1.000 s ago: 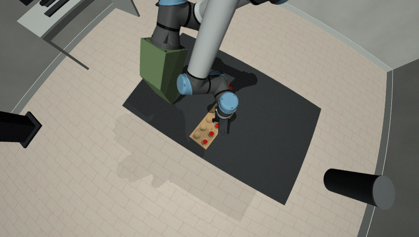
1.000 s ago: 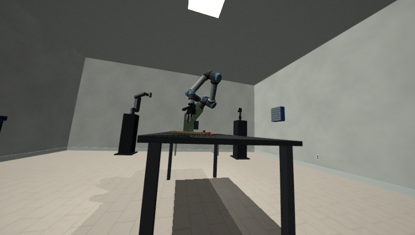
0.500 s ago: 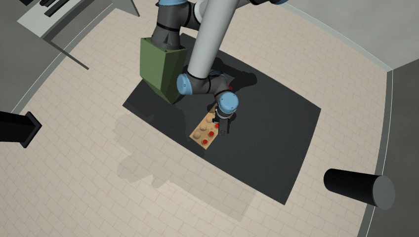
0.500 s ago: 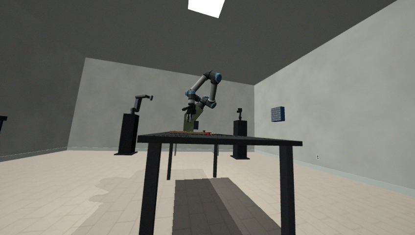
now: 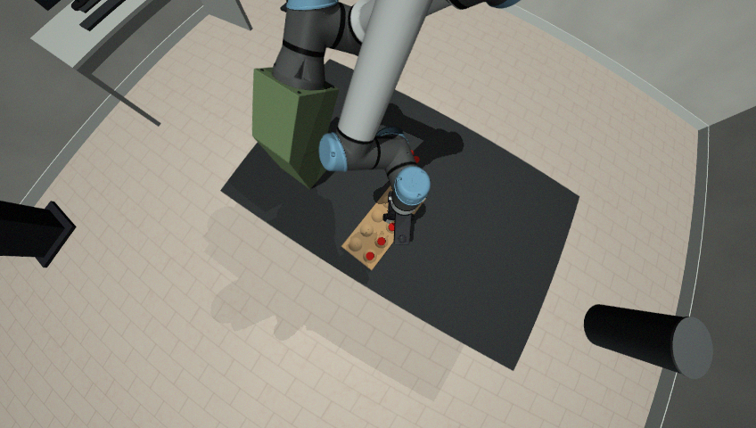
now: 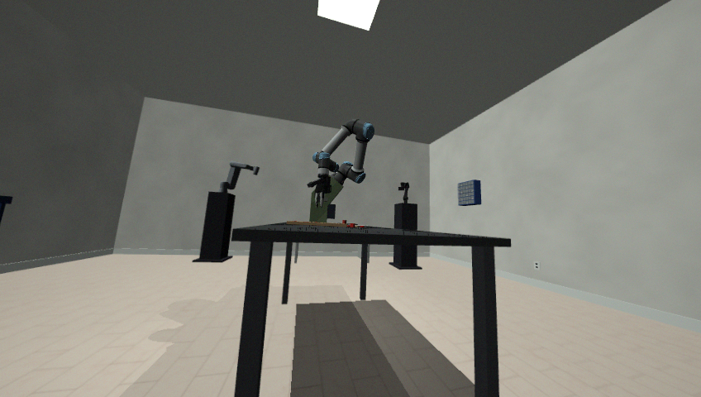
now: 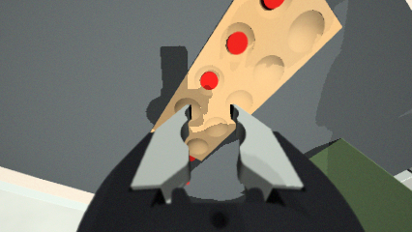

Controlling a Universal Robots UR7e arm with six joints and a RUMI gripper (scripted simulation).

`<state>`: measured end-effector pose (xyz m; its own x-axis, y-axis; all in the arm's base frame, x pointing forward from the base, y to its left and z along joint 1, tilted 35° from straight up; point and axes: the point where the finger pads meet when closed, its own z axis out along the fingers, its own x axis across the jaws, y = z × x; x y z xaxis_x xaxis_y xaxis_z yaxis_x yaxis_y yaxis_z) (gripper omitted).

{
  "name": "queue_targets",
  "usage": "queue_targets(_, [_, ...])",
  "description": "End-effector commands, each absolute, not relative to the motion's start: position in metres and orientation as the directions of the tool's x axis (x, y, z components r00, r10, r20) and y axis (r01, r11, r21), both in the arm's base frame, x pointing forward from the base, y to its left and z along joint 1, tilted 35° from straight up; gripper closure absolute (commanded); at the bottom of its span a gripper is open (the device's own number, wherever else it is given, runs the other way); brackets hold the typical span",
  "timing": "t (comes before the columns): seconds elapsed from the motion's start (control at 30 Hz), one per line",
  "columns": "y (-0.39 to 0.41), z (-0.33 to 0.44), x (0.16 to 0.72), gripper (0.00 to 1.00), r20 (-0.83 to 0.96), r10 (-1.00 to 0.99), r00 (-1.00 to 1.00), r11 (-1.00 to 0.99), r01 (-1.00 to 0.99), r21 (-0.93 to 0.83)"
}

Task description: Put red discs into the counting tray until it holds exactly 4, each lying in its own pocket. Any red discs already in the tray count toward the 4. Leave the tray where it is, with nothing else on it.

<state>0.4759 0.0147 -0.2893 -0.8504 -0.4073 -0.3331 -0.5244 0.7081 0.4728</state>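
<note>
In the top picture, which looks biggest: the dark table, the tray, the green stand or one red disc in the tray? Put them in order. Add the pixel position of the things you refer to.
1. Table (image 5: 477, 238)
2. Green stand (image 5: 275, 116), perhaps enlarged by nearness to the camera
3. Tray (image 5: 367, 242)
4. Red disc (image 5: 369, 256)
</note>
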Motion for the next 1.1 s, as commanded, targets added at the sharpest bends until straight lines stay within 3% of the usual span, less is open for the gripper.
queue_targets(0.0, [0.014,-0.289,0.477,0.72,-0.334,-0.408,-0.850,0.709,-0.525,0.471])
queue_targets(0.53, [0.008,-0.271,0.484,0.72,-0.336,-0.457,-0.824,0.697,-0.566,0.441])
queue_targets(1.07, [-0.009,-0.208,0.506,0.72,-0.328,-0.610,-0.721,0.635,-0.693,0.341])
